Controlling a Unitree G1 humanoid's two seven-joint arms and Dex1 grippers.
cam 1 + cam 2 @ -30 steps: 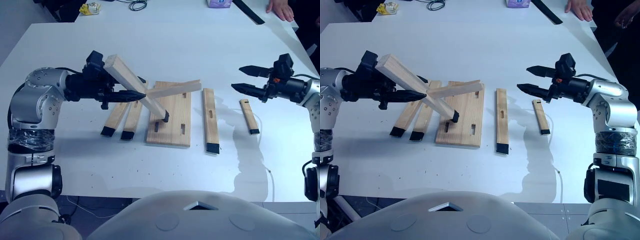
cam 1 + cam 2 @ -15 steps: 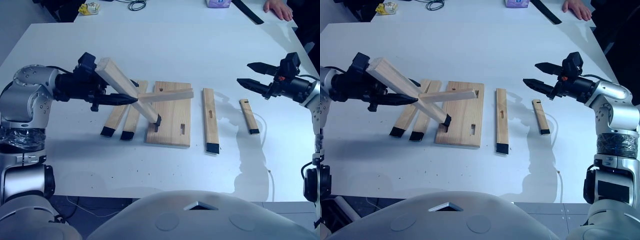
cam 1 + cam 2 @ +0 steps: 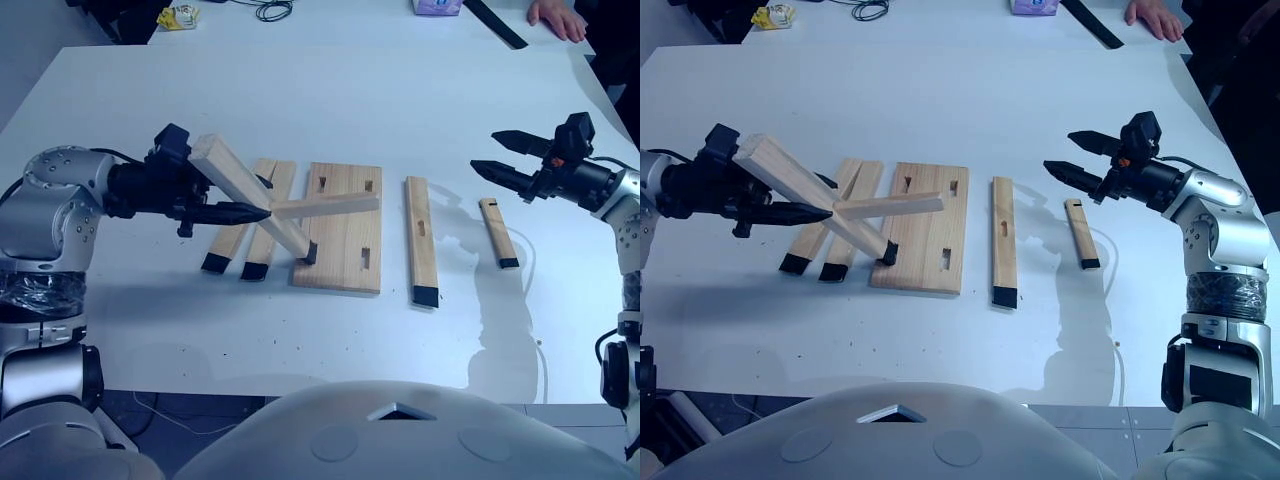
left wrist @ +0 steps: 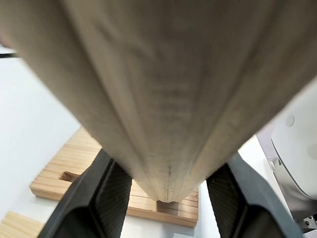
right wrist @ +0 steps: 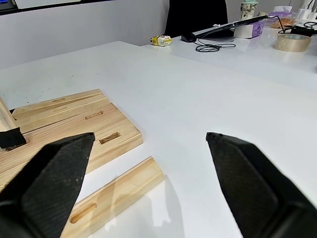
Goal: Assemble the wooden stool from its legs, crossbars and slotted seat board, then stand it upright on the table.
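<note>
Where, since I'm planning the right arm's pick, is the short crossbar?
In the left eye view, the short crossbar lies on the right side, right of the lone slotted leg and near the right gripper.

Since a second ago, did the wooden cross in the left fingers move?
Yes. The wooden cross shifted left and down; its black foot is now at the seat board's left edge.
</note>
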